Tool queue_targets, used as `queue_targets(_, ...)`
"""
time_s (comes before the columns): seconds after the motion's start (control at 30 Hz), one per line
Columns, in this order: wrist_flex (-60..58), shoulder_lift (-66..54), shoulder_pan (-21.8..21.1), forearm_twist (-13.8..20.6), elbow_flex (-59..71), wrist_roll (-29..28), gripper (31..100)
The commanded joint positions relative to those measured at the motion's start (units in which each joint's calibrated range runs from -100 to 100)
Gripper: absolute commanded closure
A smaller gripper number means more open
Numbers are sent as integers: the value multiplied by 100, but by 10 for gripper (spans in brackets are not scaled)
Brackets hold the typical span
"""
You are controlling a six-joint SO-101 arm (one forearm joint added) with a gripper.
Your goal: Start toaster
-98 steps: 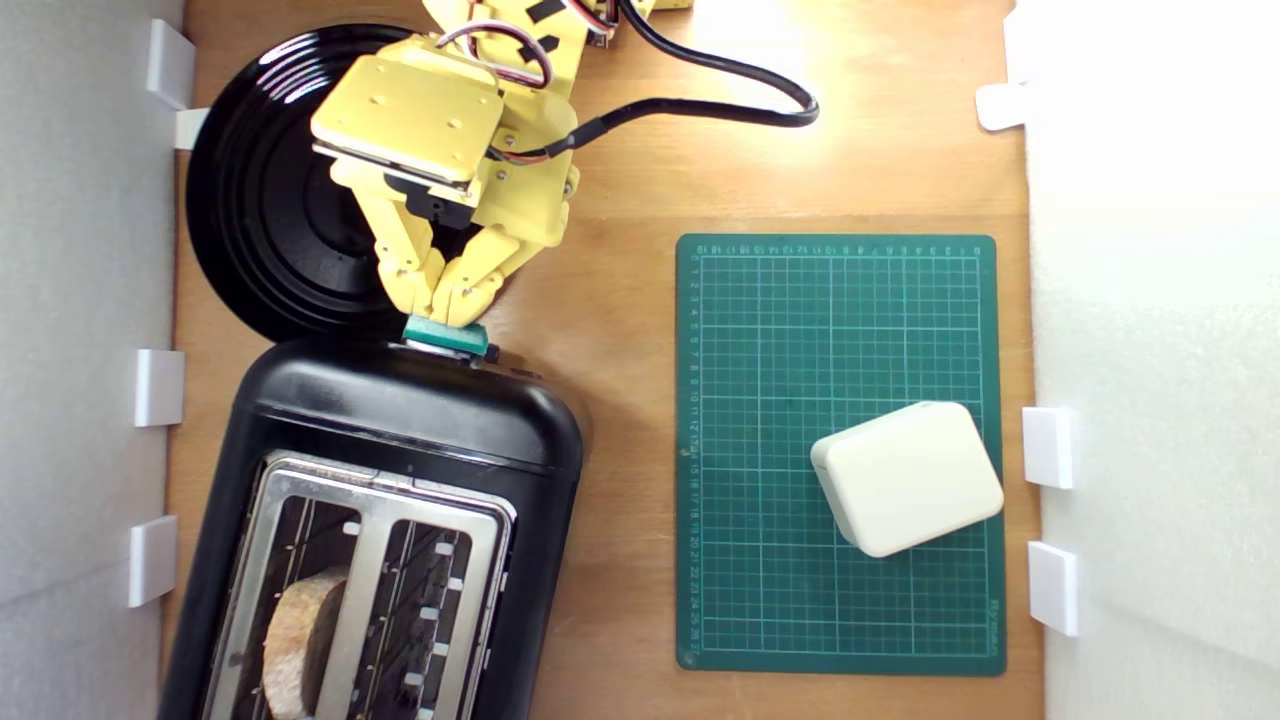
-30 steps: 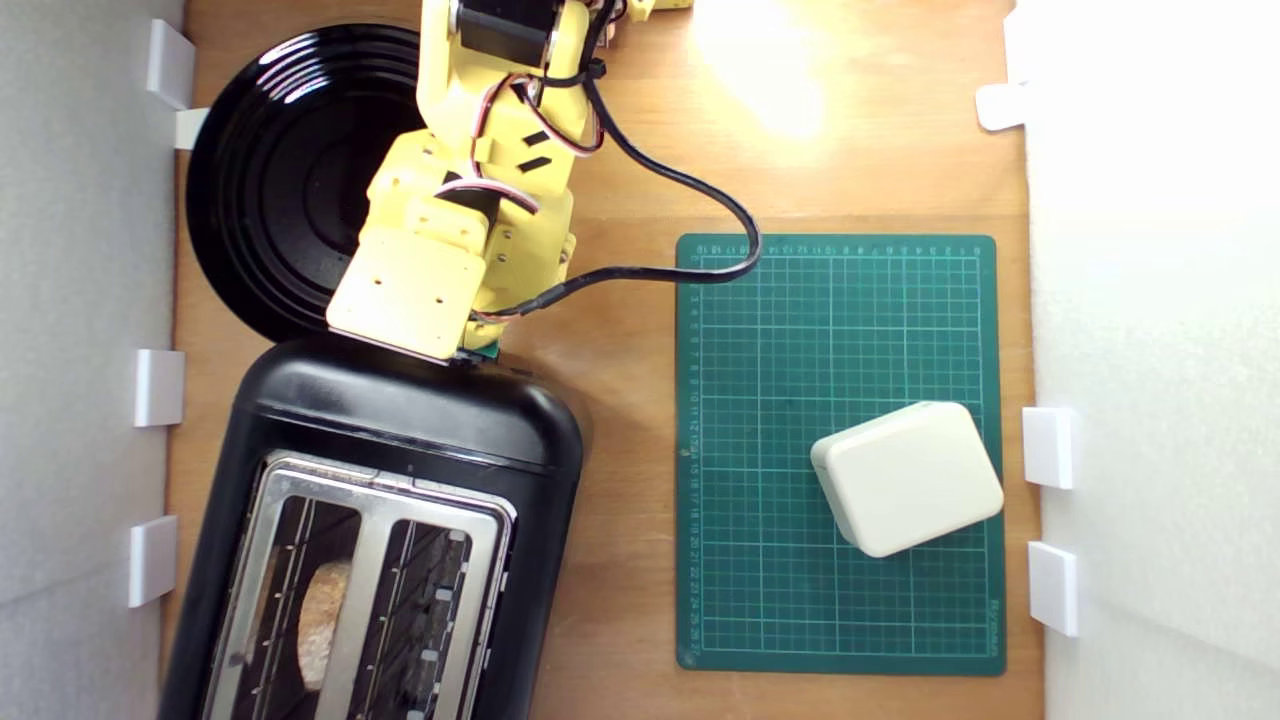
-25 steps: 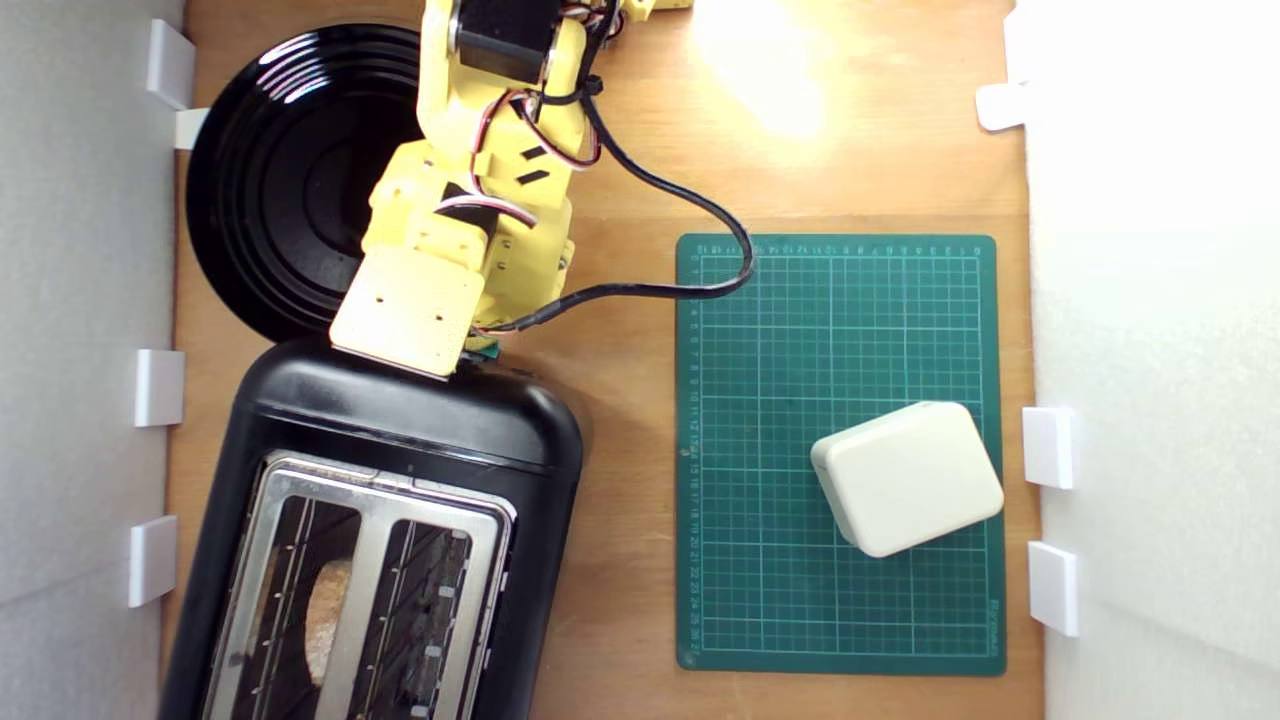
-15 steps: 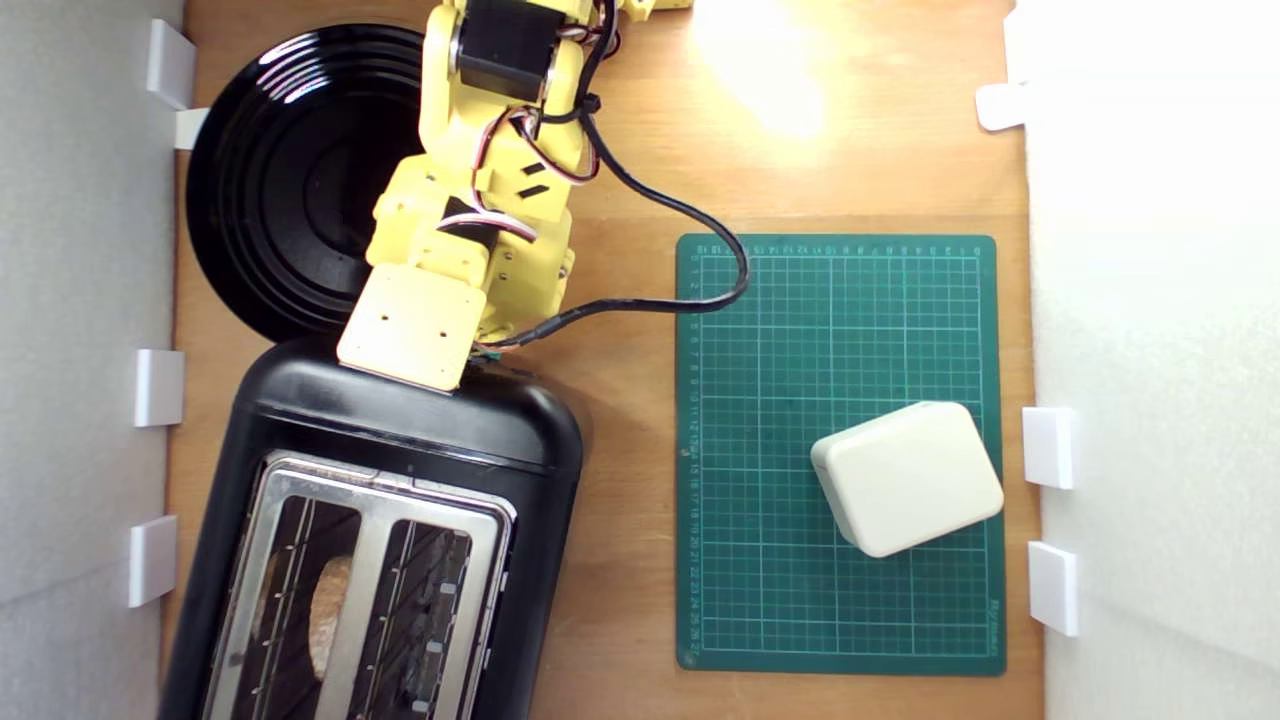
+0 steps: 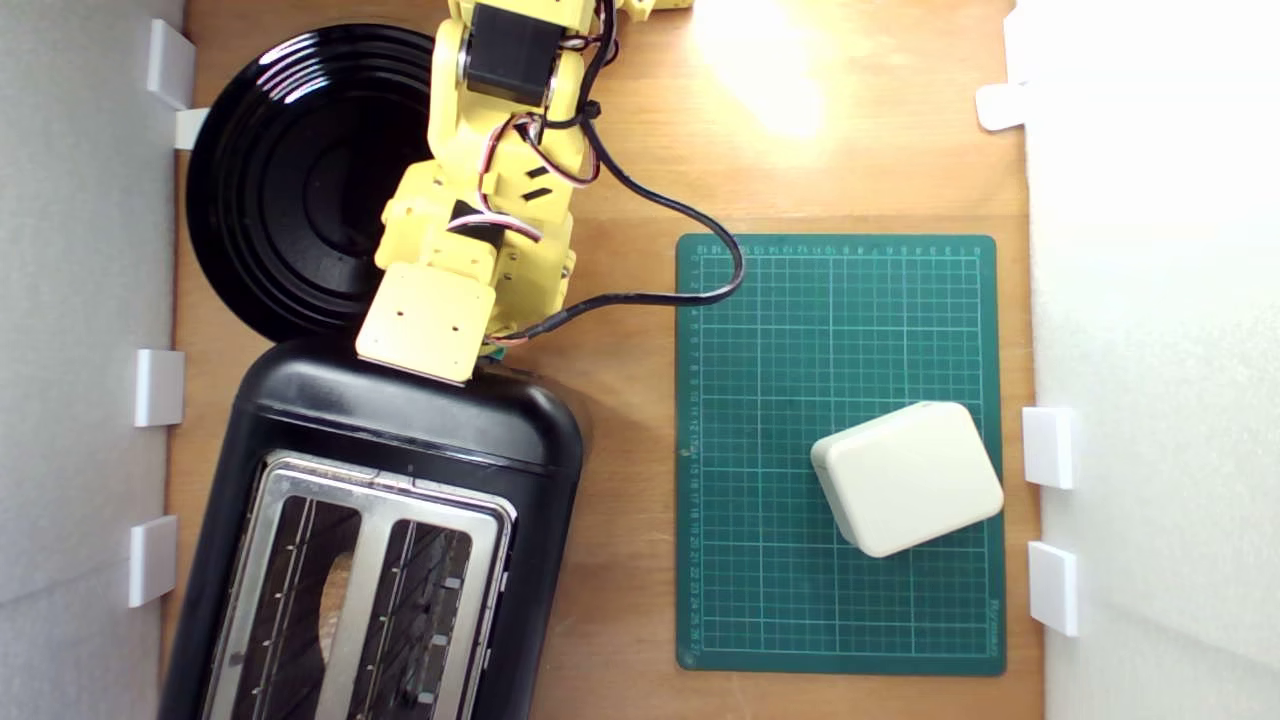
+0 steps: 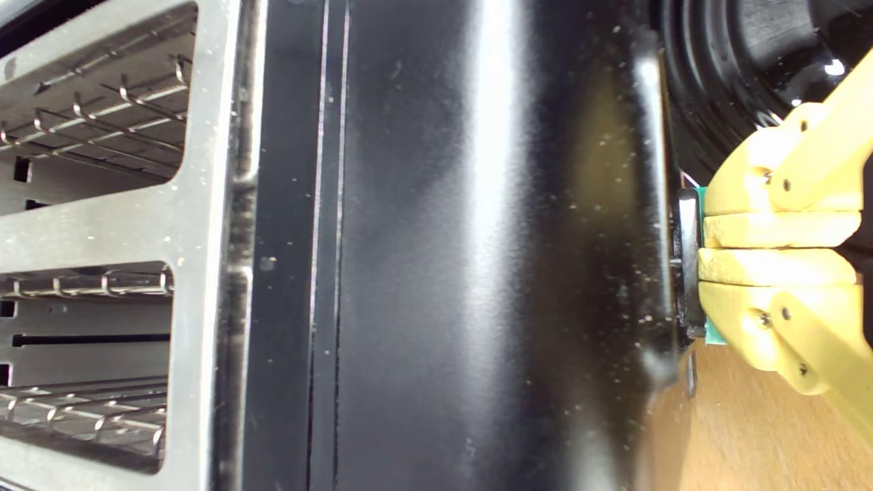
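Note:
The glossy black toaster (image 5: 400, 430) fills the lower part of the exterior view's left, its silver top plate (image 5: 380, 505) showing two slots. A slice of bread (image 5: 335, 600) sits low inside one slot. My yellow gripper is hidden under the wrist plate (image 5: 428, 322) at the toaster's end wall. In the wrist view the gripper (image 6: 706, 248) is shut, fingers (image 6: 777, 228) pressed together with nothing between them. Their tips rest against the teal-green lever knob (image 6: 713, 335) on the toaster (image 6: 477, 273). Only slivers of the knob show.
A round black ribbed plate (image 5: 270, 180) lies behind the toaster, under the arm. A green cutting mat (image 5: 840, 300) with a cream rounded box (image 5: 908, 477) on it sits at the exterior view's right. The arm's black cable (image 5: 690, 210) loops over the wooden table. White walls border both sides.
The wrist has come down over the lever knob, covering it. The bread slice has sunk steadily deeper into its slot.

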Motion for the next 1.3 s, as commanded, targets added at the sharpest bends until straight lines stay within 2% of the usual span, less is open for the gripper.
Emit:
queue_targets(0.0, -352, 105, 67, -57, 552, 10, 989)
queue_targets(0.23, -395, 155, 75, -95, 880, 5, 989)
queue_targets(0.83, -609, 1163, 202, -104, 952, -27, 989)
queue_targets(1.03, -1114, 1146, 210, -104, 1379, 5, 989)
queue_targets(1.27, -1166, 1180, 210, -104, 1534, 10, 989)
